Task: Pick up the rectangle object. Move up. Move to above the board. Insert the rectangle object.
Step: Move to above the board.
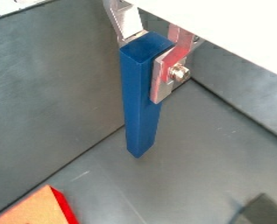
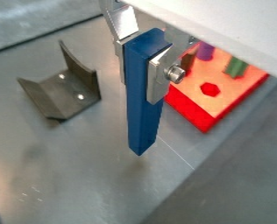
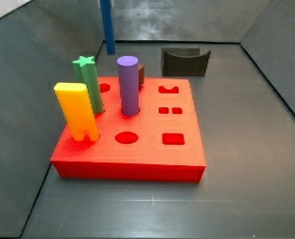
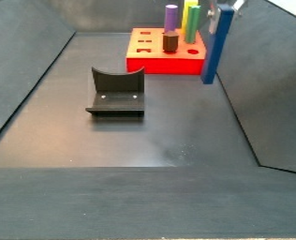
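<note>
The rectangle object, a tall dark blue bar, shows in both wrist views (image 1: 140, 105) (image 2: 142, 96) and in both side views (image 3: 107, 26) (image 4: 217, 47). My gripper (image 1: 147, 54) (image 2: 145, 54) is shut on its upper end, one silver finger (image 1: 166, 74) on each side, and holds it upright. In a side view the gripper (image 4: 226, 9) is at the upper edge. The bar's lower end is well above the floor beside the red board (image 3: 175, 117) (image 4: 148, 64) (image 2: 217, 101). A corner of the board shows in a wrist view (image 1: 61, 206).
A yellow-orange block (image 3: 76, 110), a green star peg (image 3: 88, 82) and a purple cylinder (image 3: 129, 84) stand in the board. The dark fixture (image 3: 185, 62) (image 4: 115, 92) (image 2: 61, 87) stands on the floor. Grey walls enclose the floor.
</note>
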{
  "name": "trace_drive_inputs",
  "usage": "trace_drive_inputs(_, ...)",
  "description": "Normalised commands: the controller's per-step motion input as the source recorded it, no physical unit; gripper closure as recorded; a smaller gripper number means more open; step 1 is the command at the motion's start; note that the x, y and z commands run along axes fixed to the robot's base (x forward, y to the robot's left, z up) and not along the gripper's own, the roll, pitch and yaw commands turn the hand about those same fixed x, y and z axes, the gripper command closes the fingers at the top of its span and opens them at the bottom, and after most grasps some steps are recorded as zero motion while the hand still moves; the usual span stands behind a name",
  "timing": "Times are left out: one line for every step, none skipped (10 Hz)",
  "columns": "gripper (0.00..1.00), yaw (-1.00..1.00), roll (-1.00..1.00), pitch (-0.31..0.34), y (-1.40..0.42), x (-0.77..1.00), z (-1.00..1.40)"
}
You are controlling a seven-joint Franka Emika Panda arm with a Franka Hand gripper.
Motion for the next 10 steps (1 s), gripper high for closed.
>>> trace_drive_inputs(1.0, 0.11, 0.31, -0.001, -0.02, 0.14, 1.0)
trace_drive_inputs(1.0, 0.08, 0.24, 0.015, -0.02, 0.12, 1.0)
trace_drive_inputs(1.0, 0.05, 0.16, 0.032, -0.02, 0.11, 1.0)
trace_drive_inputs(1.0, 0.04, 0.12, 0.053, -0.02, 0.11, 1.0)
trace_drive_inputs(1.0, 0.03, 0.11, 0.062, -0.02, 0.1, 1.0)
trace_drive_inputs(1.0, 0.03, 0.11, 0.069, -0.02, 0.09, 1.0)
trace_drive_inputs(1.0, 0.03, 0.1, 0.069, -0.02, 0.08, 1.0)
trace_drive_inputs(1.0, 0.03, 0.1, 0.069, -0.02, 0.06, 1.0)
trace_drive_inputs(1.0, 0.03, 0.09, 0.069, -0.02, 0.05, 0.93)
trace_drive_inputs(1.0, 0.04, 0.09, 0.071, -0.02, 0.03, 0.72)
